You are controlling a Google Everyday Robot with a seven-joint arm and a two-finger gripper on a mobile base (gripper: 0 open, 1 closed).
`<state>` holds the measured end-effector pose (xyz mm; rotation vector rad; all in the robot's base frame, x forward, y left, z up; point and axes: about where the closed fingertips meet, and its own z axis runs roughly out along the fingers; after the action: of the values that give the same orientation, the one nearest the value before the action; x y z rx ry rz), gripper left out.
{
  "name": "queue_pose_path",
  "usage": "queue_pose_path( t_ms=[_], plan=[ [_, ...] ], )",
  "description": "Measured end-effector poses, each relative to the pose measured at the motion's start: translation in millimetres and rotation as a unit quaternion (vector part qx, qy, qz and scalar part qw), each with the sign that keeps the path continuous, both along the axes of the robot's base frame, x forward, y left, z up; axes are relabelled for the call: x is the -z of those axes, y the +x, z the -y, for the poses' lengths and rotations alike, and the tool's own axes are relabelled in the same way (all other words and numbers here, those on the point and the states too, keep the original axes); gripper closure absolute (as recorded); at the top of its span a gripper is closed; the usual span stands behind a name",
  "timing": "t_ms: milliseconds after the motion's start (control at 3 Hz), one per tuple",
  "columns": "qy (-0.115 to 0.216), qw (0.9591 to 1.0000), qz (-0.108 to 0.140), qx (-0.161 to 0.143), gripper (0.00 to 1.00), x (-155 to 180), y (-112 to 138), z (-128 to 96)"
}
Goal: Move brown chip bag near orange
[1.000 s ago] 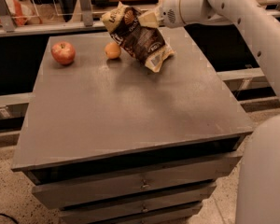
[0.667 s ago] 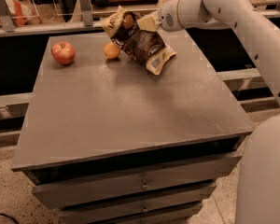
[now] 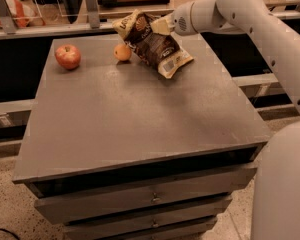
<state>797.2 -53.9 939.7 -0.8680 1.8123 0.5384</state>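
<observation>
The big crinkly dark-brown chip bag (image 3: 152, 44) has barely moved and sits just beside the small round orange (image 3: 122, 52) on the grey desk (image 3: 140, 124). The tool (image 3: 160, 25) seems to pinch the bag's top. Nearly done.

The gripper (image 3: 162, 24), at the upper edge of the brown chip bag (image 3: 155, 46) over the far side of the table (image 3: 140, 119), sank a little within the last second, the white arm (image 3: 250, 24) dipping with it. The bag came down too, its top end dropping slightly and its lower corner reaching further down the tabletop, just beside the orange (image 3: 122, 52).
</observation>
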Motion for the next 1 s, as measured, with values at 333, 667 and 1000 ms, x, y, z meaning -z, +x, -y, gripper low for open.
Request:
queue_pose_path(
  t_ms=[333,667,1000],
  plan=[
    [0.0,1.0,0.002,0.008,0.6,-1.5,-0.1,7.0],
    [-0.002,0.9999,0.005,0.012,0.36,-3.8,0.3,12.0],
    [0.001,0.9999,0.008,0.013,0.13,-5.7,1.5,14.9]
  ],
)
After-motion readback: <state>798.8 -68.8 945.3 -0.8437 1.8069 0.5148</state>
